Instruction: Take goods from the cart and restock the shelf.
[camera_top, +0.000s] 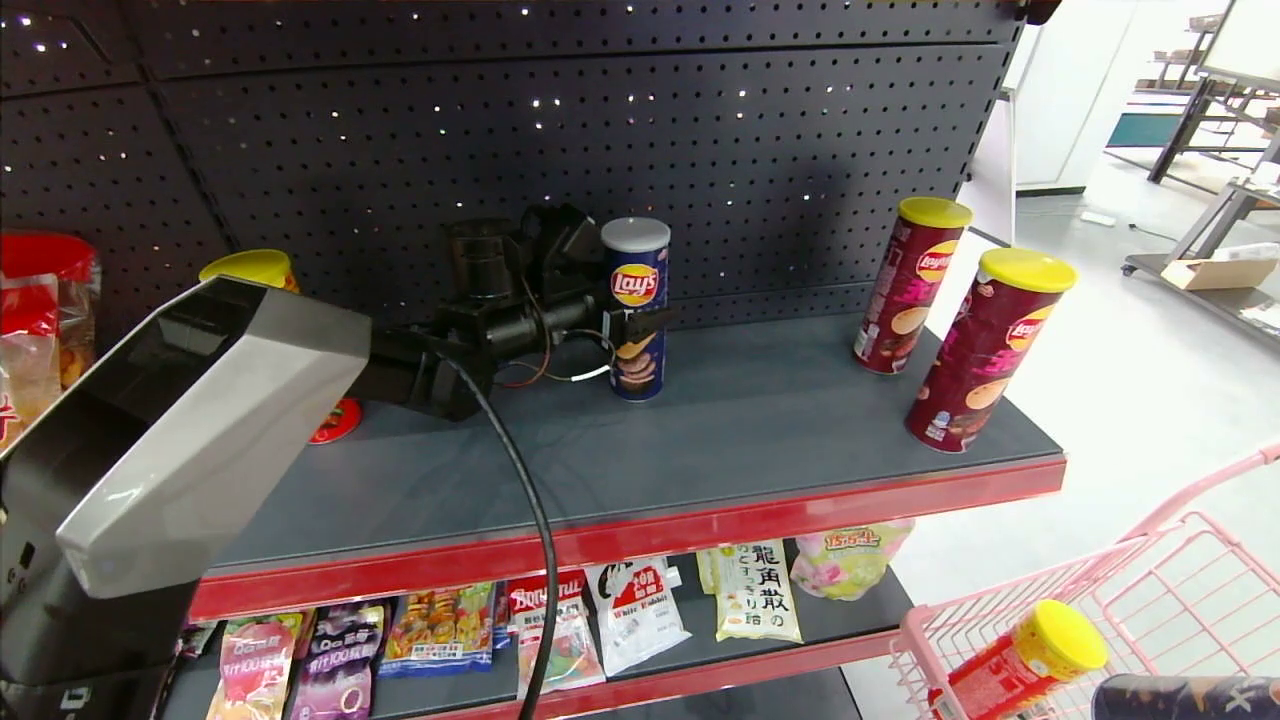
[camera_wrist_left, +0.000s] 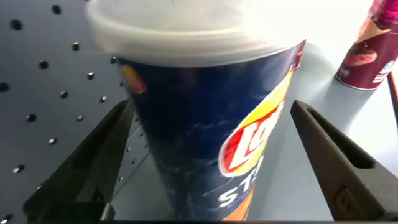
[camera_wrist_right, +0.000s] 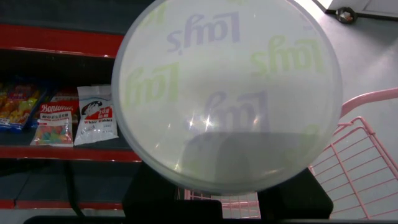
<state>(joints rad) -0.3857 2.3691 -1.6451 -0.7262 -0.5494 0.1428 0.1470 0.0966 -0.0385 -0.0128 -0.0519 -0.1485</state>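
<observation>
**Item 1.** Blue cylindrical cardboard chip can w/ pale grey plastic lid. Stood upright mid-way along the grey upper shelf board, close to the black perforated back panel. L gripper sat around it at approx. mid-height. Fingers were apart, one each side of the can, w/ a clear gap on one side; not clamped.

**Item 2.** Rear maroon chip can w/ yellow lid and front maroon chip can w/ yellow lid. Both upright at the shelf's right end, near each other, well apart from item 1.

**Item 3.** Yellow-lidded can at far left, mostly hidden behind the L arm.

**Item 4.** Pink wire cart, below and right of the shelf. A red cylindrical can w/ yellow lid lay on its side inside.

**Item 5.** Clear round plastic lid of a can, right up against the R wrist cam. R gripper was a dark mass beneath it; it was holding the item.

**Item 6.** Assorted snack bags in a row on the lower shelf.
</observation>
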